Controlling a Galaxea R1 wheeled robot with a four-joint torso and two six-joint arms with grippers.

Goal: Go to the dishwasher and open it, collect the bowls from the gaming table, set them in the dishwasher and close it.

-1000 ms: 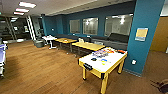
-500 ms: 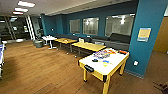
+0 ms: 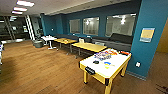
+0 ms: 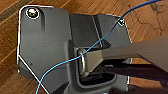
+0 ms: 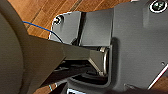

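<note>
Gaming table, white top with yellow frame, stands right of centre on wood floor beside teal pillar; small bowls on top. Gripper states: cannot tell.

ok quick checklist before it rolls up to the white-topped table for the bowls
1. Gaming table in sight: ok, ahead to the right.
2. Wood floor between robot and table free of obstacles: ok.
3. Bowls on the top: a black bowl and a blue bowl show; yellow-green one cannot tell.
4. Other clutter at the table's far end, near the bowls: not ok.
5. Hands open: cannot tell.
</note>
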